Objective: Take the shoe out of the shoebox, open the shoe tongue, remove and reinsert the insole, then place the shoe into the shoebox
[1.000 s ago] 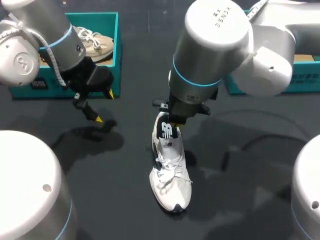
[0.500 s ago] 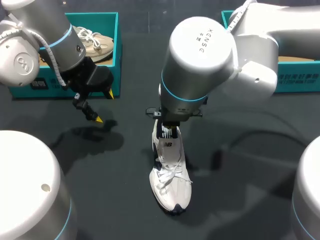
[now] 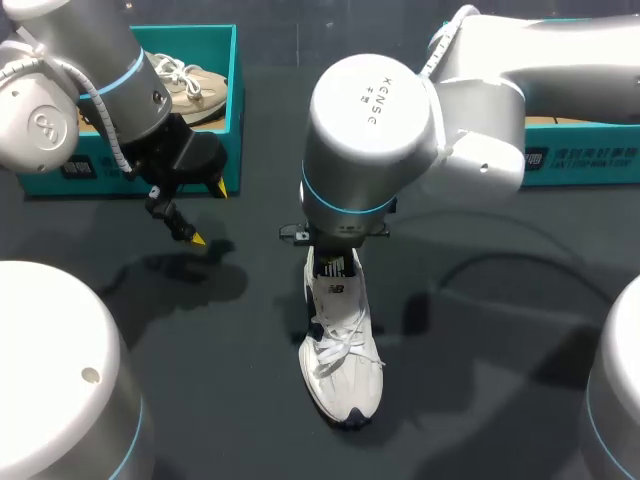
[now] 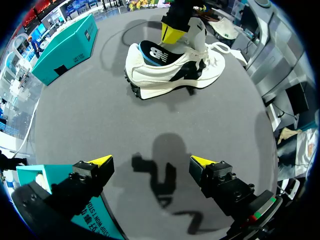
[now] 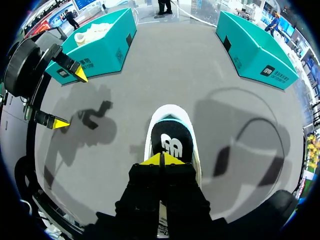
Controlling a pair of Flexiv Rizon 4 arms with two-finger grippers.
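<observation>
A white sneaker [image 3: 340, 350] with dark trim stands upright on the dark table, toe toward me. Its black insole [image 5: 172, 142] with a white logo shows through the opening. My right gripper [image 5: 161, 160] is shut, its yellow tips pressed together at the tongue end of that opening [image 3: 337, 262]. Whether anything is pinched between them is hidden. From the left wrist view the sneaker [image 4: 170, 70] lies well ahead, with the right gripper's yellow finger [image 4: 172, 32] at its collar. My left gripper [image 3: 207, 214] hangs open to the sneaker's left, holding nothing [image 4: 151, 161].
A teal shoebox [image 3: 232, 100] at the back left holds a beige shoe [image 3: 190, 85]. A second teal box [image 3: 580, 160] stands at the back right, partly behind my right arm. The left gripper's shadow [image 3: 190, 270] falls on bare table.
My right arm has swung to the left above the sneaker, while its gripper stays at the shoe's opening. The left arm and the sneaker have not moved.
</observation>
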